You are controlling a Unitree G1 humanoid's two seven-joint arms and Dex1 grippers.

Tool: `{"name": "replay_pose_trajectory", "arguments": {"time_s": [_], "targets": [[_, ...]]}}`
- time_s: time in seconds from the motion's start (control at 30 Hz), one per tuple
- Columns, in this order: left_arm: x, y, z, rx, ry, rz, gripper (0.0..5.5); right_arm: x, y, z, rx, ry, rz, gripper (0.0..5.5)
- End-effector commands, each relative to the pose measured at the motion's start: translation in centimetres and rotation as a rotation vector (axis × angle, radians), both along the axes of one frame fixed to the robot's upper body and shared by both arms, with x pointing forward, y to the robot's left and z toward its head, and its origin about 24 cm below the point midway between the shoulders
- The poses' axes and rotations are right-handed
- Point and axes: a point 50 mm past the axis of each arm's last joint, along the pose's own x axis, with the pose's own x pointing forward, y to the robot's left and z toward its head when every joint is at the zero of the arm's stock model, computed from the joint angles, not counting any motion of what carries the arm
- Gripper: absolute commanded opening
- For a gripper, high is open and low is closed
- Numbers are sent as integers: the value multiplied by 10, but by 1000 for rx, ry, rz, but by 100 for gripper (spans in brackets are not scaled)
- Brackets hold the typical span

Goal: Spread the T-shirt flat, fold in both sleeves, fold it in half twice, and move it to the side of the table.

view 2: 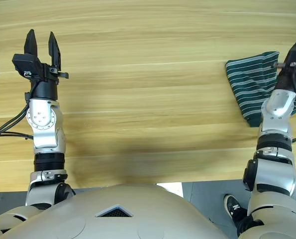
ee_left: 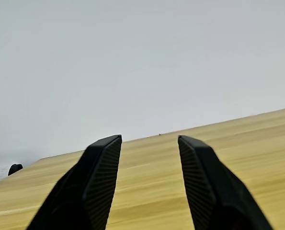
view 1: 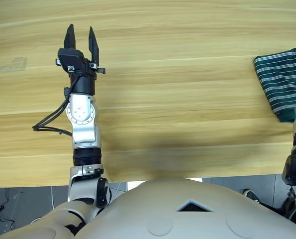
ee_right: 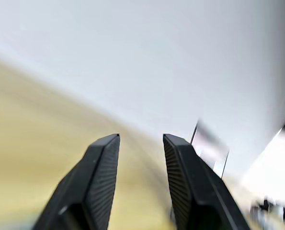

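The T-shirt, dark green with thin white stripes, lies folded into a small packet at the right side of the wooden table. My right gripper hovers above the packet's right part, open, nothing between its fingers. My left gripper is held over the bare left part of the table, far from the shirt, open and empty, its fingers pointing toward the far edge.
The table's near edge runs just in front of my torso, with dark floor below it. Black cables hang beside my left forearm. A white wall rises beyond the far edge.
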Motion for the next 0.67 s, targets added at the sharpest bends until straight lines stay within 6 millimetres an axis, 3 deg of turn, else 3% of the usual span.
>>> {"name": "replay_pose_trajectory", "arguments": {"time_s": [0.03, 0.1, 0.2, 0.27, 0.47, 0.67], "targets": [[2, -4, 15, -106, -130, 54, 218, 0, 63, 29, -54, -272, 171, 166], [7, -15, 13, -100, -134, 25, 218, 0, 98, 22, 7, -312, 301, 166], [9, -30, -5, -87, -81, -17, 218, -3, 148, -15, 215, -224, 495, 166], [7, -32, -14, -84, -56, -40, 218, -13, 163, -33, 297, -179, 559, 166], [3, -41, -29, -56, -18, -87, 218, -20, 164, -54, 350, -91, 612, 166], [0, -40, -29, -3, -50, -65, 218, -22, 162, -62, 368, -56, 612, 166]]}}
